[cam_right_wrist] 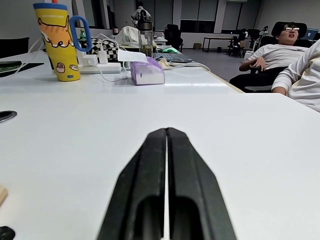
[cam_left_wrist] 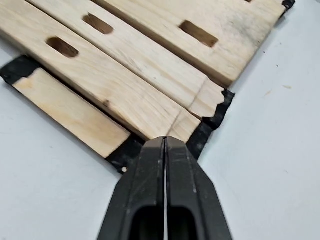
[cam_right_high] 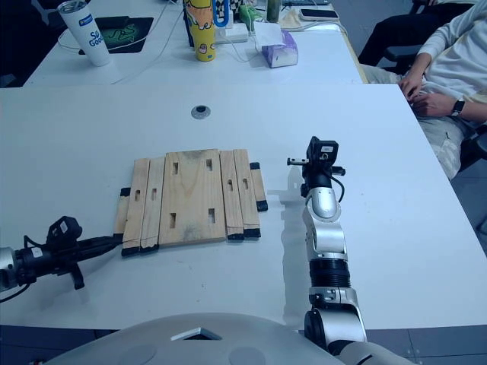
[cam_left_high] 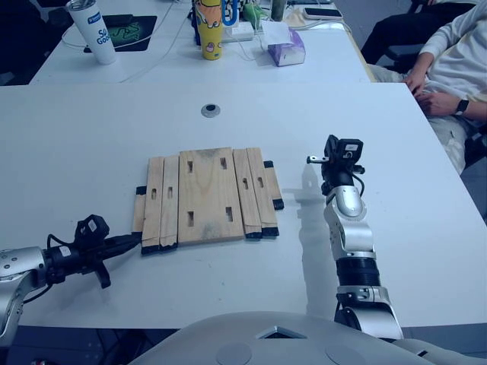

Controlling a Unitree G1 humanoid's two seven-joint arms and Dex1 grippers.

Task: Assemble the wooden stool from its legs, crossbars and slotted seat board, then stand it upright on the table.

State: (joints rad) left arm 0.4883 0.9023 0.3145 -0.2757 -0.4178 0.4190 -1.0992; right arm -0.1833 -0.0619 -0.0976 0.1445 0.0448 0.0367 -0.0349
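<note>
The stool parts lie flat side by side in the middle of the white table (cam_left_high: 91, 144). The wide slotted seat board (cam_left_high: 205, 195) is in the centre. Slotted leg pieces (cam_left_high: 161, 200) and a black-tipped crossbar (cam_left_high: 139, 213) lie on its left. More legs (cam_left_high: 254, 199) and a crossbar (cam_left_high: 272, 185) lie on its right. My left gripper (cam_left_high: 135, 241) is shut and empty, low over the table. In the left wrist view its tips (cam_left_wrist: 165, 143) sit at the near black-capped corner of the left pieces. My right gripper (cam_left_high: 332, 142) is shut and empty, to the right of the parts, pointing at the far side of the table.
A round cable grommet (cam_left_high: 211, 111) is set in the table behind the parts. A second table beyond holds a white tumbler (cam_left_high: 91, 30), a yellow cup (cam_left_high: 210, 30) and a purple tissue box (cam_left_high: 287, 52). A person (cam_left_high: 449, 68) sits at the far right.
</note>
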